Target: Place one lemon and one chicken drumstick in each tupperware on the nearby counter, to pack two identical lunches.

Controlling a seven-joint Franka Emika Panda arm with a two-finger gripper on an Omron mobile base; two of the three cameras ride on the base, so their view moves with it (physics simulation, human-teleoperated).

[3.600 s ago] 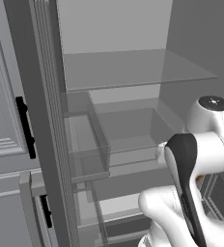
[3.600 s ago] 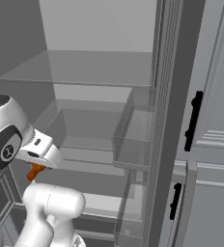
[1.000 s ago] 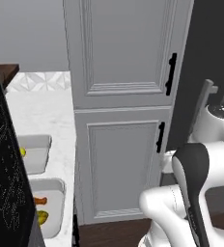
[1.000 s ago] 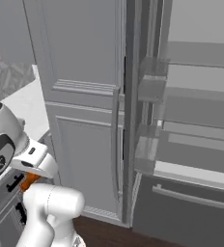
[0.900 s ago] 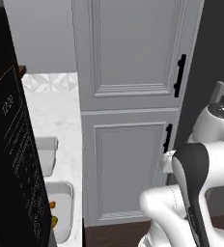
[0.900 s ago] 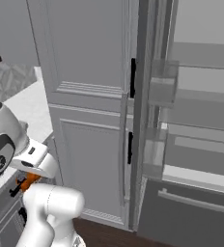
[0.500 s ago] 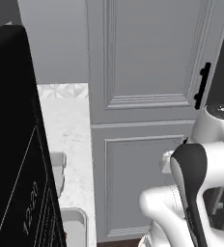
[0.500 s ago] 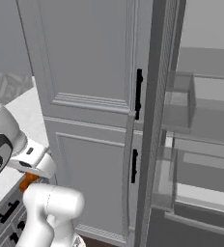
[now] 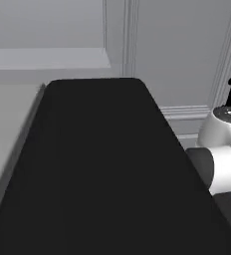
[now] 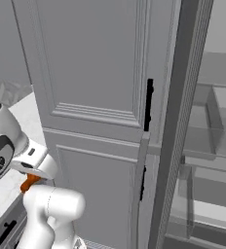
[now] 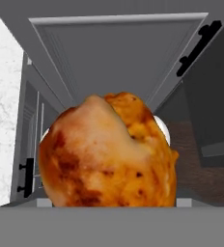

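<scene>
Close against the lens, at the centre and bottom of the hand view, a chicken drumstick [image 11: 106,152] fills the space where the claw's tips would rise; its browned, orange-glazed meaty end faces the camera and hides the tips, so the claw appears clamped on it with jaws spread wide around its bulk. At the lower left of the right base view, a small orange piece of the same drumstick [image 10: 29,183] pokes out beneath the white wrist, above the rounded white arm link.

Behind the drumstick in the hand view stands a tall grey panelled cabinet door [image 11: 114,53] with a black handle [image 11: 197,46] at the upper right. White veined marble of the surface [image 11: 2,103] runs down the left edge, with grey drawer fronts and another black handle beside it at the lower left. Dark brown wood shows at the right.

Across the right base view, the same grey cabinet [image 10: 93,73] takes the middle of the frame, with the open fridge's clear door bins [image 10: 205,155] at the right and a strip of marble at the left edge.

Over most of the left base view, a large black slab [image 9: 102,174] blocks the scene, with grey cabinet panels above it.
</scene>
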